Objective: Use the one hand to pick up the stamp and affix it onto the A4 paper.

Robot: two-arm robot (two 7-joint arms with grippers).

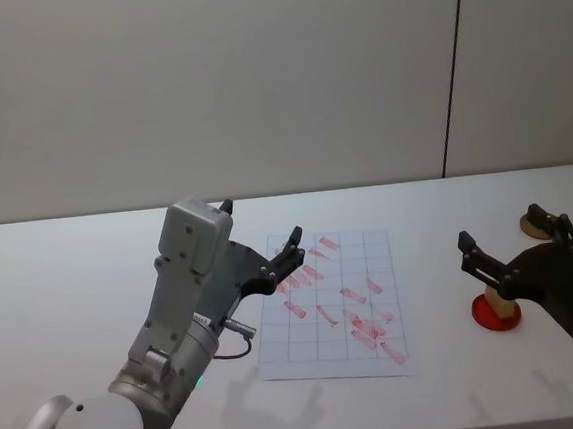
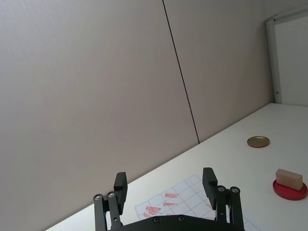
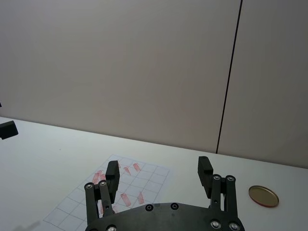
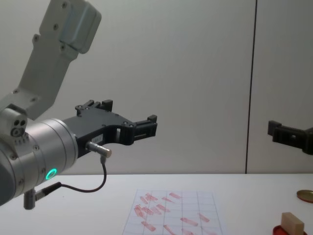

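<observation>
Lying beneath right end effector [image 1: 499, 227], stamp [image 4: 292, 223]

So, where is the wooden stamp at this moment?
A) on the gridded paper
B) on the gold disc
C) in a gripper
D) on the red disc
D: the stamp stands on the red disc, apart from the A4 paper; the open right gripper hovers near it, holding nothing.

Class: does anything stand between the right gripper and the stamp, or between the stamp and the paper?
Nothing visible does. The open right gripper hangs above the stamp on its red disc; bare table lies between stamp and paper. The left gripper hovers at the paper's other side.
</observation>
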